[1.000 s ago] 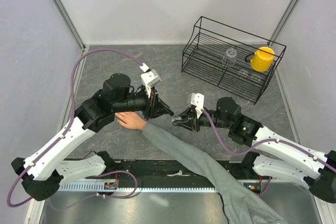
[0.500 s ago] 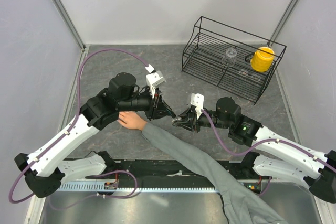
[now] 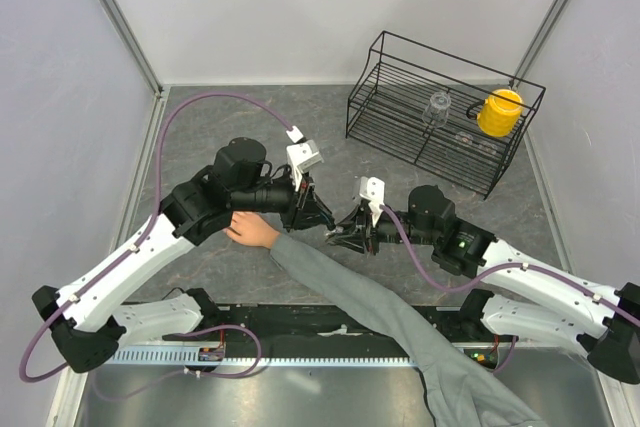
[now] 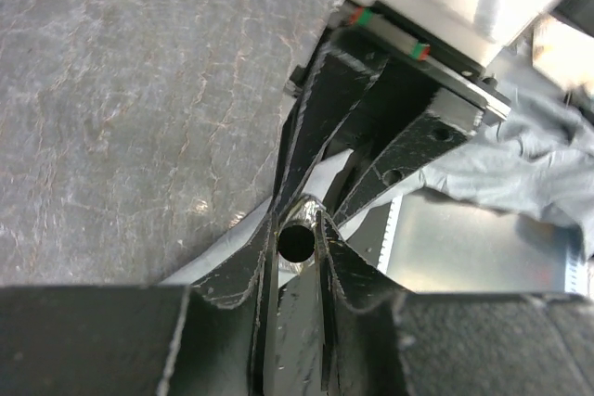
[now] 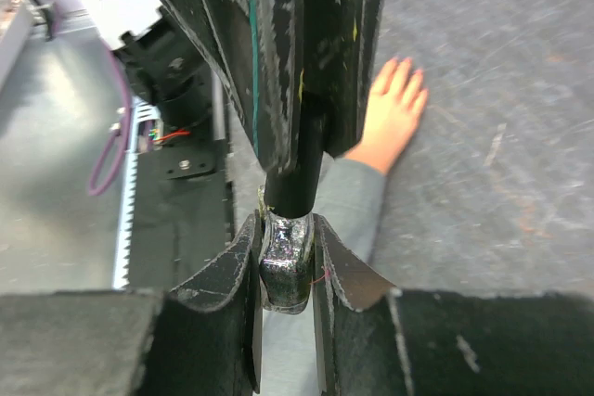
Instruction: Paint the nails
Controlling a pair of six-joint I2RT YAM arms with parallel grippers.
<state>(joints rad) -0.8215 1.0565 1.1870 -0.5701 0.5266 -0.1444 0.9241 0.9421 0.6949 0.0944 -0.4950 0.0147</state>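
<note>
My right gripper (image 5: 286, 234) pinches the small dark bottle (image 5: 284, 275) tight between its fingers. Facing them, my left gripper (image 4: 297, 229) is closed on the black cap (image 5: 295, 183), which sits at the bottle's neck, so the two sets of fingertips nearly meet. The nails (image 5: 406, 70) lie beyond the right fingers, off to one side, on a bare hand (image 5: 390, 118) resting flat on the grey table (image 5: 501, 136) — its grey sleeve (image 5: 348, 201) runs back just beside the bottle.

Both arms reach in just right of the person's hand (image 3: 250, 230), their fingertips meeting nose to nose. The right gripper (image 3: 340, 232) clamps a small bottle (image 5: 283, 271). The left gripper (image 3: 318, 215) pinches its cap (image 5: 297, 178).
</note>
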